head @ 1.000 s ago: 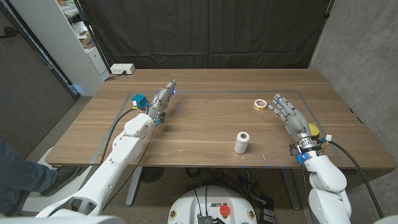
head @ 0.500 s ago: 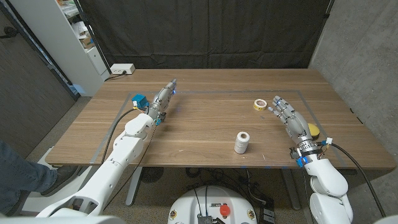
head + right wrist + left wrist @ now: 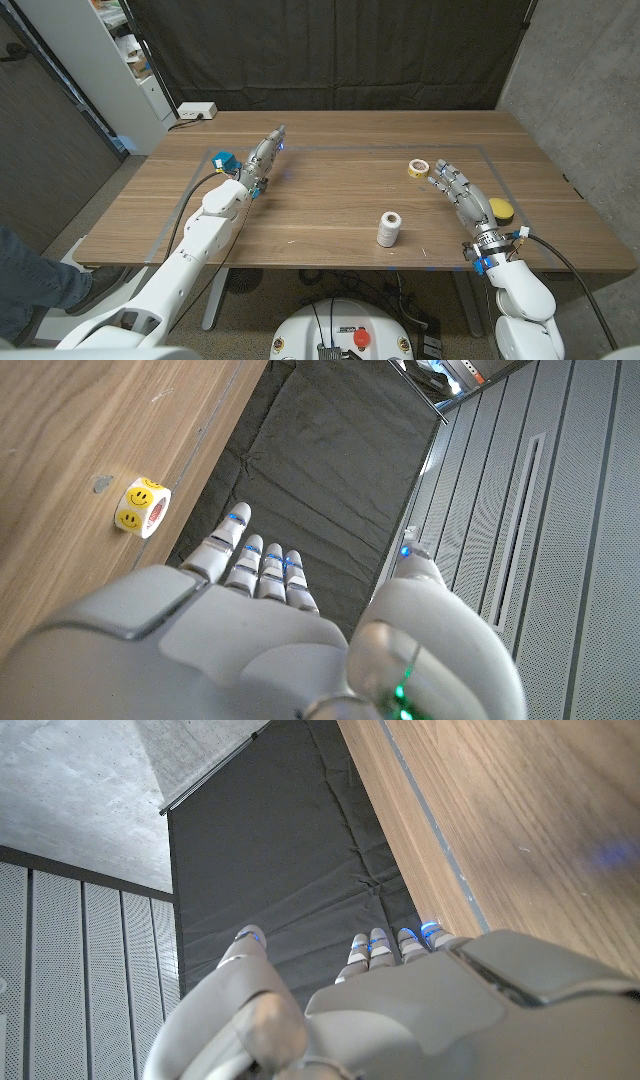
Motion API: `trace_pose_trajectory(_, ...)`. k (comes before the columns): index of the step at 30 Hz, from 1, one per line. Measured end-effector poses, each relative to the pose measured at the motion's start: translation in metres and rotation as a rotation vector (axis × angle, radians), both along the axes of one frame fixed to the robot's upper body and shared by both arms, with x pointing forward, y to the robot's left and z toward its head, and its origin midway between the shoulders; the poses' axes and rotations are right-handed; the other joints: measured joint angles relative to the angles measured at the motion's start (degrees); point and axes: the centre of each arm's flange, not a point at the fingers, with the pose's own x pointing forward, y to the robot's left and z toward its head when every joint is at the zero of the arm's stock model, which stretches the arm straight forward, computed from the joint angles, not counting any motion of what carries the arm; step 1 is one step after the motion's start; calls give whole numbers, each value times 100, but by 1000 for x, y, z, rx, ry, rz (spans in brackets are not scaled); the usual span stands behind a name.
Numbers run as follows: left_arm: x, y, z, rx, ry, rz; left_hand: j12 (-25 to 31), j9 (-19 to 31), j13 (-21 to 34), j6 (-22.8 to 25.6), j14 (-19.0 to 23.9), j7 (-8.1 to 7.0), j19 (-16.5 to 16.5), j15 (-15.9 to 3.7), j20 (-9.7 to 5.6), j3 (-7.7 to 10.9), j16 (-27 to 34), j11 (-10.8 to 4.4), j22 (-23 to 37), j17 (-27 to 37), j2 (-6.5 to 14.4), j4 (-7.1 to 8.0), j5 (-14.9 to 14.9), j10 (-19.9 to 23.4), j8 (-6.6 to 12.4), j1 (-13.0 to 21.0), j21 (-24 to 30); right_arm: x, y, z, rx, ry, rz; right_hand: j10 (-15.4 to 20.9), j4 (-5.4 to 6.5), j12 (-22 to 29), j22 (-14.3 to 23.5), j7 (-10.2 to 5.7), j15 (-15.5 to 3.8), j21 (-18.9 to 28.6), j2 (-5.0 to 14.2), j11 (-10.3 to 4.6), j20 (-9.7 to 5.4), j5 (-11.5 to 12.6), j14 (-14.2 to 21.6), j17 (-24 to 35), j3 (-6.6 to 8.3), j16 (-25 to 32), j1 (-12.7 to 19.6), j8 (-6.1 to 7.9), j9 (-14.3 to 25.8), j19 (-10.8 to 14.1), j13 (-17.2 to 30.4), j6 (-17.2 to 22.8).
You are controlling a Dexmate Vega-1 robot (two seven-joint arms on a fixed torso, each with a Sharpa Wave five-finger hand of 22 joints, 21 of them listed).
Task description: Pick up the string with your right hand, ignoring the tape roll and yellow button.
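Overall, we recorded one wooden table [image 3: 330, 200] carrying four loose items and no containers. One spool of white string [image 3: 389, 228] stood upright near the table's front edge, somewhat toward the right side, untouched by either hand. One tape roll [image 3: 417, 168] printed with yellow smiley faces lay farther back and toward the right edge; in the right wrist view the same roll [image 3: 143, 507] sat near the table's edge. One yellow button [image 3: 500, 209] lay close to the right edge, just beside the right hand [image 3: 460, 190].

We observed the right hand empty, fingers extended and slightly apart, between the tape roll and the button, well apart from the string. Its palm and straight fingers [image 3: 262, 565] appeared in its own wrist view.

We found the left hand [image 3: 264, 157] empty as well, fingers straight and pointing toward the far edge, on the table's left half. One blue object [image 3: 224, 160] sat just beside it.
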Motion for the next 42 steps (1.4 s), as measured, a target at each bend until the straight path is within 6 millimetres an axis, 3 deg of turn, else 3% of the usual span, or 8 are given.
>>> trace_pose_trajectory(42, 5, -5, 9, 18, 1, -17, 0, 0, 0, 21, -26, 21, 2, 25, 45, 1, 0, 42, 0, 13, 0, -48, 0, 3, 0, 0, -79, -26, 22, -29, -63, -35, -88, -1, -183, 0, 0, -62, 31, 0, -137, 0, 38, 67, -32, -13, -7, -39, 241, 0, 0, -38, 0, -62)
